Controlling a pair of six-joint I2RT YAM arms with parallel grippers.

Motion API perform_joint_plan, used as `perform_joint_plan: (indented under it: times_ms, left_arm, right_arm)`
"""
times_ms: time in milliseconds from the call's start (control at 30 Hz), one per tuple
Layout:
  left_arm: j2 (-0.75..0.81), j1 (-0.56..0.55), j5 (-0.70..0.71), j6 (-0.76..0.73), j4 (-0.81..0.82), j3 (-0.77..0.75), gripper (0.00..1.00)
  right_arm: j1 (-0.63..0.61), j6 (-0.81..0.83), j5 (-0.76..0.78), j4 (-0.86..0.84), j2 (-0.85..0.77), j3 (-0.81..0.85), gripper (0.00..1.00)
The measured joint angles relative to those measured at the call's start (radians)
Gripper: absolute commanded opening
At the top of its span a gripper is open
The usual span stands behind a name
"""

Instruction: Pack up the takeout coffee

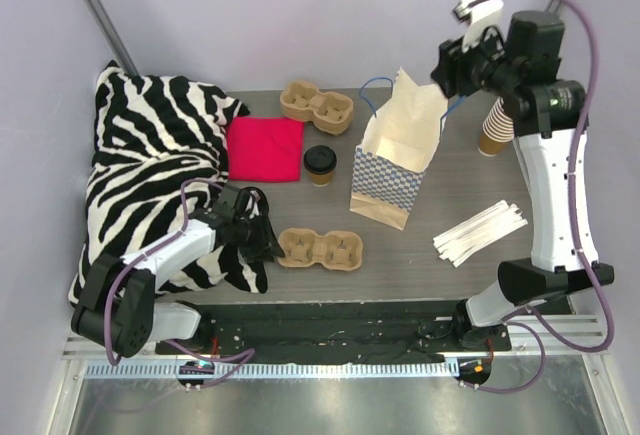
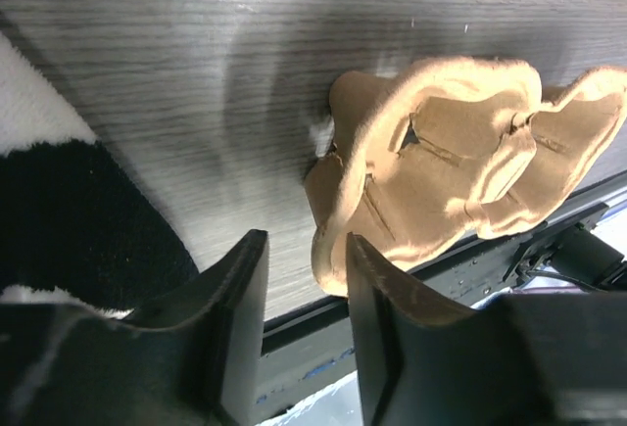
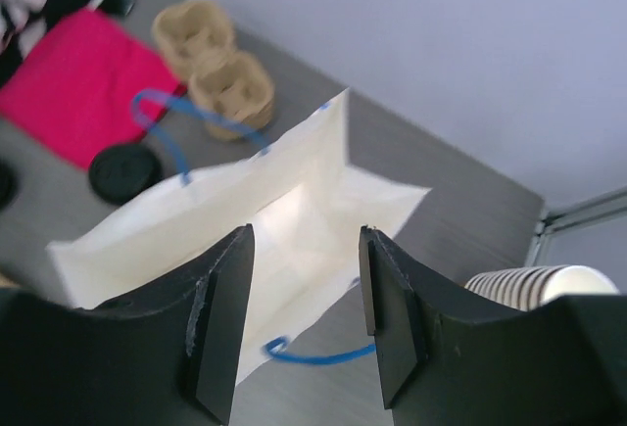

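Risks nudging over the paper bag (image 1: 395, 155) at centre: right gripper (image 3: 306, 240) part-open, empty, above its mouth; left gripper (image 2: 306, 245) part-open, empty, beside carrier (image 2: 441, 171).

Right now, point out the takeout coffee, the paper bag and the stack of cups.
takeout coffee (image 1: 320, 159): top view, on its black lid.
paper bag (image 1: 388, 183): top view, on its checkered side.
stack of cups (image 1: 493, 130): top view, on its tan side.
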State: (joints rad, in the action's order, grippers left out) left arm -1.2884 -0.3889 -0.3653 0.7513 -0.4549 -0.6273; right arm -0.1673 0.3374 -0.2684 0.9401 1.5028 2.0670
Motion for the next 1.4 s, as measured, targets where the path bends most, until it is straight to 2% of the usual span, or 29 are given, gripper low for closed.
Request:
perform_joint_plan:
  times_ms: [133, 333, 533, 800, 1067, 1400]
  left_arm:
    - [-0.005, 0.000, 0.005, 0.004, 0.021, 0.005, 0.25]
    - [-0.010, -0.001, 0.007, 0.004, 0.047, 0.005, 0.16]
    - [-0.020, -0.002, 0.007, 0.003, 0.058, 0.004, 0.00]
    - [-0.021, -0.008, 0.011, -0.004, 0.057, -0.006, 0.00]
    - [-0.019, -0.020, 0.019, -0.026, 0.054, -0.011, 0.00]
    - [0.011, -0.024, 0.029, -0.072, 0.001, -0.046, 0.00]
  right_arm:
    - [0.117, -0.050, -0.042, -0.068, 0.100, 0.150, 0.55]
    - [0.218, -0.072, -0.111, -0.123, 0.241, 0.213, 0.56]
    - [0.248, -0.038, -0.167, -0.133, 0.356, 0.212, 0.68]
    - [0.257, 0.096, -0.276, -0.122, 0.434, 0.207, 0.80]
    - [0.256, 0.289, -0.365, -0.009, 0.457, 0.207, 0.80]
    - [0.238, 0.450, -0.365, 0.079, 0.537, 0.218, 0.76]
